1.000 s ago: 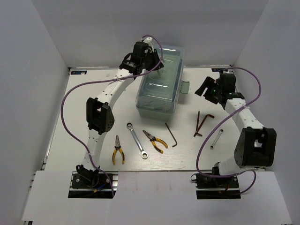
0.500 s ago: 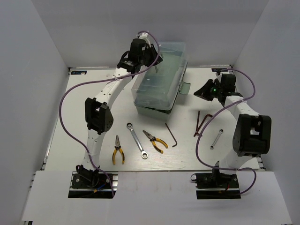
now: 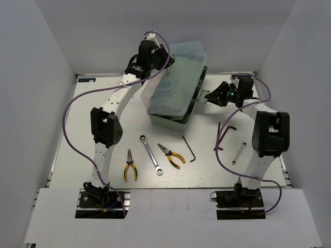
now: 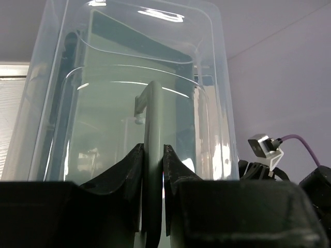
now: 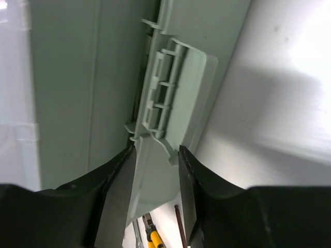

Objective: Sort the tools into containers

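Left gripper point(image 4: 153, 150) holds the handle point(image 4: 152, 103), lid point(image 3: 176, 77) half raised; right gripper point(image 5: 156, 150) straddles the latch point(image 5: 173, 93), pinching or not I cannot tell; if the handle slips, the lid may slam down.

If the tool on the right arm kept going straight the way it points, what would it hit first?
The green latch of the toolbox: it already sits between the fingers of the right tool. Pushing on, the tool would probably press it against the toolbox wall, though depth is hard to judge.
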`<control>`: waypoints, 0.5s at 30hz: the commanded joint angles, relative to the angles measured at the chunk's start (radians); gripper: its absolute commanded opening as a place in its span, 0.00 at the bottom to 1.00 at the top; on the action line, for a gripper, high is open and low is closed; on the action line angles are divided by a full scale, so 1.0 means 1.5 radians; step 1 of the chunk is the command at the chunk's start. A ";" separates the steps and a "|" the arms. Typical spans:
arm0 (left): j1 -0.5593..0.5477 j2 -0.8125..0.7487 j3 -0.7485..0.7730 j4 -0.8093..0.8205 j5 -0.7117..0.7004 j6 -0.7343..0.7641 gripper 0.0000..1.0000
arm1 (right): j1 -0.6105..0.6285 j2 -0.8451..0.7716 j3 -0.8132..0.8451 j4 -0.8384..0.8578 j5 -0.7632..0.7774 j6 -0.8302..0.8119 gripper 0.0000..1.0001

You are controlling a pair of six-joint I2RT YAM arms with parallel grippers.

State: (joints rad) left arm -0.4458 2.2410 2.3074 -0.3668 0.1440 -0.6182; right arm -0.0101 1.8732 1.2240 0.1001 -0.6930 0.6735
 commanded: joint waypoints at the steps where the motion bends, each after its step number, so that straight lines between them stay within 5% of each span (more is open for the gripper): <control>1: 0.006 -0.130 0.012 0.128 0.027 -0.024 0.00 | 0.028 0.001 0.057 0.007 -0.022 0.008 0.45; 8: 0.012 -0.136 -0.001 0.134 0.033 -0.024 0.00 | 0.079 -0.007 0.065 -0.054 -0.006 -0.027 0.49; 15: 0.018 -0.148 -0.007 0.134 0.046 -0.024 0.00 | 0.088 -0.057 0.069 -0.209 0.113 -0.130 0.49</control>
State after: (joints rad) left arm -0.4107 2.2261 2.2654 -0.3481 0.1520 -0.6250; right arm 0.1192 1.8683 1.3121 -0.1108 -0.6117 0.5713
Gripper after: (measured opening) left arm 0.286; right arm 0.493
